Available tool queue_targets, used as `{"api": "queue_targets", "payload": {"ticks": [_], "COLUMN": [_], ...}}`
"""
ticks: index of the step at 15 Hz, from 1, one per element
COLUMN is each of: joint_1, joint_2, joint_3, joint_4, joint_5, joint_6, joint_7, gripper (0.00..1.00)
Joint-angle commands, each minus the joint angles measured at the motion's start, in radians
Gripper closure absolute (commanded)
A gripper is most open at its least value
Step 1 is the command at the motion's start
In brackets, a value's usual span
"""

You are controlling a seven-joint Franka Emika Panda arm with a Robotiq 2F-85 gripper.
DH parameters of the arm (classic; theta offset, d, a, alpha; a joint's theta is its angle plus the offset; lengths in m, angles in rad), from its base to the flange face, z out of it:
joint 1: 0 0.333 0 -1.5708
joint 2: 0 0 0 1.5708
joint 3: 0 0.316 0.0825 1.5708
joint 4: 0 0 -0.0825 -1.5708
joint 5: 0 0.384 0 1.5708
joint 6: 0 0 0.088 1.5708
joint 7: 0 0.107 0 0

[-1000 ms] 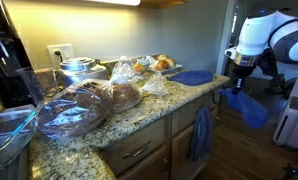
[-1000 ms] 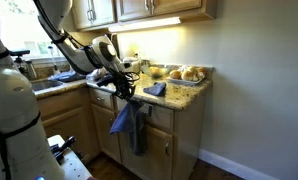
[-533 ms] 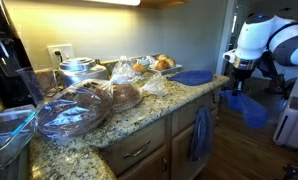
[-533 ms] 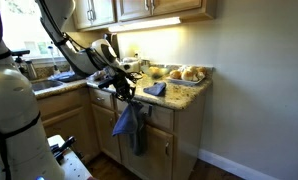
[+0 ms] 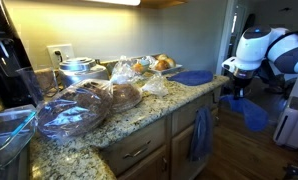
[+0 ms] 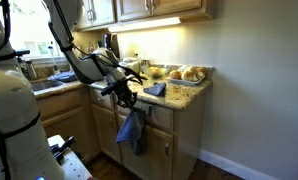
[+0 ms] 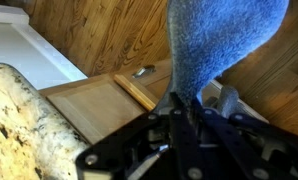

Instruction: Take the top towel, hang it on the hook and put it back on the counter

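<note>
Just off the front edge of the counter (image 5: 139, 118), below its top and in front of the cabinet doors, the gripper (image 6: 126, 98) hangs with its jaws pressed together on a pinch of the top towel (image 6: 131, 130). Caught by one bunched edge, the towel drops free beneath the jaws, clear of the counter. I judge this suits the hanging step, since a loose, dangling cloth can be draped over a hook where a bundled one could not. The hook itself I cannot make out. A duller long towel (image 5: 201, 133) hangs down the cabinet front under the counter's edge, so the hook probably sits there. In the wrist view the towel (image 7: 224, 40) fills the upper right, with a cabinet door (image 7: 99, 105) and its metal handle (image 7: 142, 71) behind it and the counter's speckled edge (image 7: 19, 110) at the left. The cloth is bright royal blue and plain, with a nubby terry pile. It is soft and limp, gathering into loose pleats where it narrows into the jaws. A second blue towel (image 5: 194, 77) lies flat on the counter near its end, beside bagged bread (image 5: 89, 105).
</note>
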Motion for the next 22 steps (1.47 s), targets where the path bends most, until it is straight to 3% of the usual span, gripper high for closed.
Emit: {"api": "queue_targets", "payload": {"ticks": [1,13,22], "joint_1": [-0.013,-0.005,-0.005], "joint_2": [0.033,0.197,0.257], "joint_3": [0.000,-0.035,-0.036], "joint_4": [0.031,0.133,0.149], "joint_5": [-0.128,-0.354,-0.344], "joint_6": [-0.020,-0.007,0.010], "joint_7": [0.097,0.267,0.274], "gripper": [0.95,0.95,0.95]}}
